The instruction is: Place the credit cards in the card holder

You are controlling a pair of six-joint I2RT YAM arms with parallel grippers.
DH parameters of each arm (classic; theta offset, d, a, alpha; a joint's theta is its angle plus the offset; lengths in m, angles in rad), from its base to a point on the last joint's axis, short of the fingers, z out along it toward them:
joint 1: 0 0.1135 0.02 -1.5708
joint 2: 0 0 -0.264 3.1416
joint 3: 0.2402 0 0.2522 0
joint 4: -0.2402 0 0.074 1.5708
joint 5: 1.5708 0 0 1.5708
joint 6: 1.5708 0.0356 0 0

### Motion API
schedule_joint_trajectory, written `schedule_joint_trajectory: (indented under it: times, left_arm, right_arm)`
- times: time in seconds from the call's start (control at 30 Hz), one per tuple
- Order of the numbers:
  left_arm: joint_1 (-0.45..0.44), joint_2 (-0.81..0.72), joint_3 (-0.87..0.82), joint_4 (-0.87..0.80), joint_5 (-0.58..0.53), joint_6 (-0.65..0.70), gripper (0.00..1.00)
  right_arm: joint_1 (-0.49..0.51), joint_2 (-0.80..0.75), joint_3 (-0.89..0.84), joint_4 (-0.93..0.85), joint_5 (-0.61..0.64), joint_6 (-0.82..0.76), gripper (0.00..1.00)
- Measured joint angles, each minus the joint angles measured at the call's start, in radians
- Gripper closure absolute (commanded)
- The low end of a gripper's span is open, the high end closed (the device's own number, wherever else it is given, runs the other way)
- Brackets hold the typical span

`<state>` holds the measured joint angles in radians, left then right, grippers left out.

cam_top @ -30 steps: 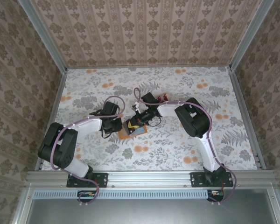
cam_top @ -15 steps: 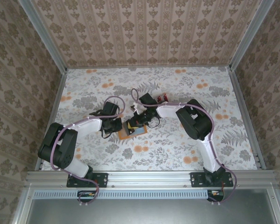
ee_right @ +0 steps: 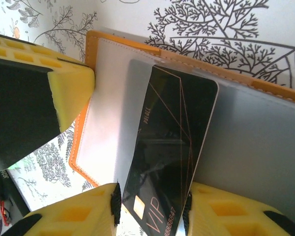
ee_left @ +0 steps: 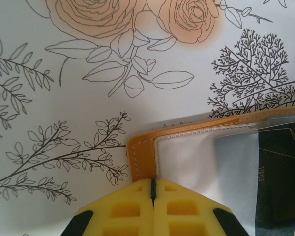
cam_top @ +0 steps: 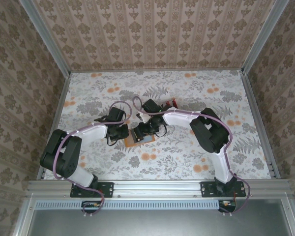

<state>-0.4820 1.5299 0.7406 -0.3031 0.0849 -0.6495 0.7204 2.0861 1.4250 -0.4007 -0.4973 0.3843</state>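
The left gripper [ee_left: 152,186] has its 2 yellow fingers pressed together with no gap, their tips meeting at the stitched orange edge of the card holder [ee_left: 139,147]. The right gripper [ee_right: 151,199] stands with its jaws parted, 1 finger along each long edge of a black credit card [ee_right: 169,142] lettered VIP. Whether they squeeze it or merely flank it I cannot tell. The card's far end lies slanted across the holder's pale inside. From above, both grippers meet over the card holder [cam_top: 131,143], which lies flat on the floral table [cam_top: 196,152] between the 2 arms.
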Motion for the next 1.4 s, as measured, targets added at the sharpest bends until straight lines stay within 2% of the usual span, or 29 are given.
schedule_joint_trajectory:
  times: [0.1,0.37,0.8,1.1,1.4]
  left_arm:
    - [0.000,0.000,-0.001,0.001,0.000,0.000,0.95]
    - [0.000,-0.003,-0.006,0.008,0.000,0.000,0.95]
    - [0.000,-0.005,-0.007,0.009,0.000,0.000,0.95]
    - [0.034,-0.057,-0.008,-0.071,-0.016,0.004,0.89]
    - [0.065,-0.083,-0.054,-0.085,-0.017,0.007,0.92]
  right_arm:
    - [0.013,0.000,0.027,-0.045,0.041,-0.023,0.59]
    - [0.020,0.000,0.031,-0.080,0.080,-0.045,0.66]
    - [0.071,0.021,0.089,-0.142,0.102,-0.078,0.61]
    - [0.075,0.023,0.089,-0.151,0.125,-0.101,0.58]
    - [0.076,0.023,0.095,-0.158,0.136,-0.104,0.58]
